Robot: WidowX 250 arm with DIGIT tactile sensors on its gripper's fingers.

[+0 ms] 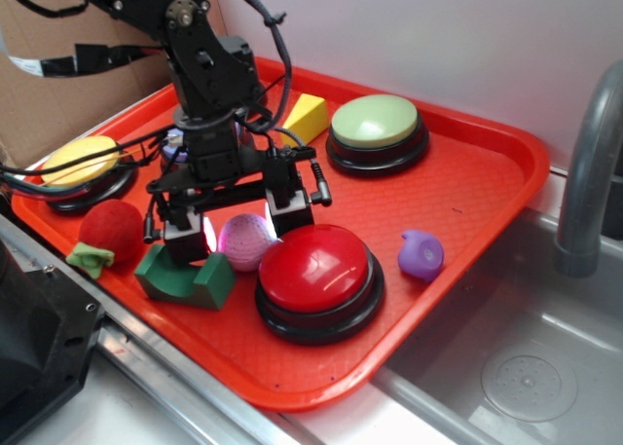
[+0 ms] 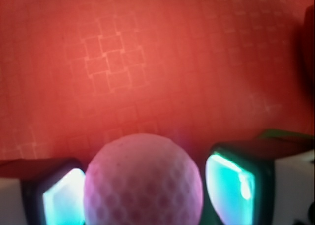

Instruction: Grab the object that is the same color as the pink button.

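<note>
The object, a small pale pink ball [image 1: 243, 241] with a dimpled texture, rests on the red tray [image 1: 467, 192] just left of the big red button [image 1: 316, 265]. My gripper [image 1: 238, 236] is lowered over it, one finger on each side. In the wrist view the ball [image 2: 142, 180] fills the space between the lit pads [image 2: 231, 183]. The left pad is at its surface and a thin gap shows at the right pad, so the gripper [image 2: 147, 195] is open around the ball. The pink button is hidden; only a pale lavender dome [image 1: 175, 145] peeks out behind the arm.
On the tray are a green button [image 1: 375, 124], a yellow button [image 1: 83, 163], a yellow wedge [image 1: 307, 117], a fuzzy red ball [image 1: 110, 229], a green arch block [image 1: 185, 275] under the right finger and a purple blob [image 1: 421, 255]. A sink and faucet [image 1: 584, 172] lie to the right.
</note>
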